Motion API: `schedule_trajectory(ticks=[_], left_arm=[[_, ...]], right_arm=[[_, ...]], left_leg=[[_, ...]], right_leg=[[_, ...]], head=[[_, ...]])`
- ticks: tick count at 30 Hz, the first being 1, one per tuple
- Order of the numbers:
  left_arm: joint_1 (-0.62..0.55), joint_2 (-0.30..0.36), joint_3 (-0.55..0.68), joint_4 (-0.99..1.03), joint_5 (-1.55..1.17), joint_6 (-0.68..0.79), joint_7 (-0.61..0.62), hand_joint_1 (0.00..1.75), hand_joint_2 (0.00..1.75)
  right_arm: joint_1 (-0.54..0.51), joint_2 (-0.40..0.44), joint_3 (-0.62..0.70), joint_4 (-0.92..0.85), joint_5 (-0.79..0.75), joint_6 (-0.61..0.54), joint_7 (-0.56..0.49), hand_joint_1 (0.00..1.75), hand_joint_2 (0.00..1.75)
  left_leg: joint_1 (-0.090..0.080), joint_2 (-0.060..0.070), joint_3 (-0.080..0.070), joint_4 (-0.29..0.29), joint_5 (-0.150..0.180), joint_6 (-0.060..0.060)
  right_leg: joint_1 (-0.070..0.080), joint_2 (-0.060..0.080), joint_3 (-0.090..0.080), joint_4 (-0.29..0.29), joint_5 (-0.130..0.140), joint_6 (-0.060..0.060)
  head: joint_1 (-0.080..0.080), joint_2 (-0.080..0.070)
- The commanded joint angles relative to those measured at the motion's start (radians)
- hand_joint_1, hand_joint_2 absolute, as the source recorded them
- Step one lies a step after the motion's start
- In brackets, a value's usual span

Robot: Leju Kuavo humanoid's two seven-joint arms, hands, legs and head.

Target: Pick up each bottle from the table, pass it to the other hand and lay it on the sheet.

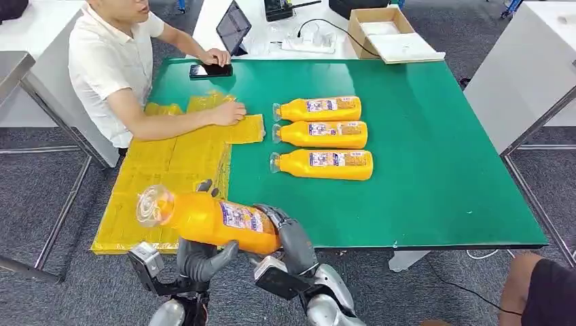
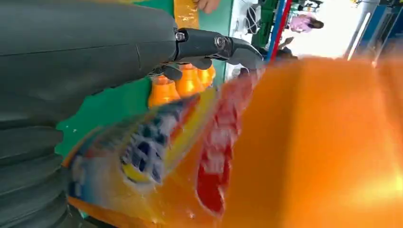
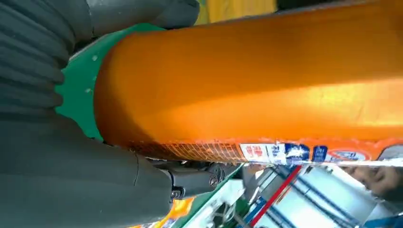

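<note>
the held bottle (image 1: 214, 219), full of orange liquid, lies nearly level in the air at the near edge of the green table (image 1: 435, 170), its clear cap end out over the yellow sheet (image 1: 170, 176) and its base end toward the robot's right. the right hand (image 1: 289, 234) grips the base end, dark fingers wrapped over the top of the bottle's body beside the label. the left hand (image 1: 204, 255) sits under the bottle's middle with its fingers curled up around the underside; a fingertip shows above the bottle's far side, so it appears to grip as well (both hands are on the bottle).

on the green table, beyond the held bottle, three more bottles lie side by side: the far one (image 1: 319, 109), the middle one (image 1: 320, 134) and the near one (image 1: 322, 164), all with caps pointing toward the yellow sheet. the sheet hangs over the table's left edge. a person (image 1: 112, 61) sits at that side, one hand (image 1: 227, 112) resting on the sheet's far part, the other by a phone (image 1: 210, 69) at the table's far edge. past the table stand a tablet (image 1: 233, 27) and an open cardboard box (image 1: 387, 30).
</note>
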Motion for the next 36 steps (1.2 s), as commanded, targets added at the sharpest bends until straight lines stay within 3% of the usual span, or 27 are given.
schedule_trajectory(ticks=[1,5,10,11,12,13,15,16,29,30,36], left_arm=[[-0.051,0.02,-0.039,0.036,0.105,-0.12,0.031,0.0,1.75],[-0.051,0.036,-0.06,0.044,0.116,-0.17,0.041,0.0,1.75],[-0.074,0.028,-0.052,0.1,0.029,-0.089,0.058,0.0,1.75],[-0.08,0.027,-0.047,0.113,0.03,-0.086,0.062,1.5,1.75],[-0.083,0.026,-0.043,0.117,0.031,-0.085,0.062,1.73,1.75],[-0.086,0.024,-0.033,0.125,0.045,-0.089,0.067,1.75,1.75],[-0.084,0.025,-0.024,0.12,0.061,-0.102,0.069,1.75,1.75],[-0.082,0.024,-0.021,0.116,0.062,-0.102,0.068,1.75,1.75],[-0.076,0.019,-0.008,0.099,0.069,-0.099,0.066,1.75,1.75],[-0.075,0.018,-0.003,0.096,0.075,-0.098,0.065,1.75,1.75],[-0.084,0.028,0.021,0.097,0.133,-0.121,0.088,1.75,1.75]], right_arm=[[-0.056,0.0,0.087,0.113,-0.059,0.024,-0.013,1.75,1.75],[-0.071,0.007,0.081,0.135,-0.074,0.029,-0.015,1.75,1.75],[-0.076,0.012,0.106,0.168,-0.037,0.002,-0.015,1.75,1.75],[-0.072,0.012,0.111,0.169,-0.03,-0.005,-0.013,1.75,1.75],[-0.07,0.011,0.115,0.169,-0.027,-0.006,-0.013,1.75,1.75],[-0.067,0.009,0.121,0.17,-0.021,-0.008,-0.012,1.75,1.75],[-0.064,0.007,0.123,0.178,-0.02,-0.007,-0.01,1.13,1.75],[-0.063,0.008,0.124,0.183,-0.018,-0.009,-0.006,0.0,1.75],[-0.057,0.013,0.127,0.189,-0.007,-0.025,-0.001,0.0,1.75],[-0.05,0.015,0.123,0.187,-0.011,-0.025,-0.001,0.0,0.0],[0.002,-0.02,0.093,0.15,-0.039,-0.048,-0.062,0.0,0.0]], left_leg=[[0.001,0.001,0.005,-0.001,-0.001,-0.001],[0.001,0.002,0.006,-0.002,-0.001,-0.002],[0.0,0.001,0.004,-0.002,-0.001,-0.001],[0.0,0.001,0.006,-0.002,-0.001,-0.002],[0.0,0.0,0.005,-0.002,-0.001,-0.001],[0.001,0.0,0.006,-0.003,-0.001,-0.002],[0.001,0.001,0.006,-0.002,-0.001,-0.002],[0.0,0.0,0.004,-0.002,-0.001,-0.001],[0.0,0.001,0.003,-0.001,-0.001,-0.001],[0.0,0.0,0.003,-0.001,-0.001,-0.001],[0.0,-0.001,0.003,-0.001,0.0,-0.001]], right_leg=[[0.001,-0.001,0.005,-0.001,-0.001,-0.002],[0.001,-0.001,0.006,-0.002,-0.001,-0.002],[0.001,-0.001,0.004,-0.001,-0.001,-0.002],[0.001,-0.001,0.006,-0.002,-0.001,-0.002],[0.001,-0.002,0.005,-0.002,-0.001,-0.002],[0.001,-0.002,0.007,-0.002,-0.002,-0.002],[0.001,-0.001,0.006,-0.002,-0.002,-0.002],[0.001,-0.001,0.005,-0.002,-0.001,-0.002],[0.001,-0.001,0.003,-0.001,-0.001,-0.002],[0.001,-0.001,0.003,-0.001,-0.001,-0.001],[0.001,-0.002,0.003,-0.001,-0.001,-0.001]], head=[[0.0,0.0],[0.0,0.0],[0.0,0.0],[0.0,0.0],[0.0,0.0],[0.0,0.0],[0.0,0.0],[0.0,0.0],[0.0,0.0],[0.0,0.0],[0.0,0.0]])
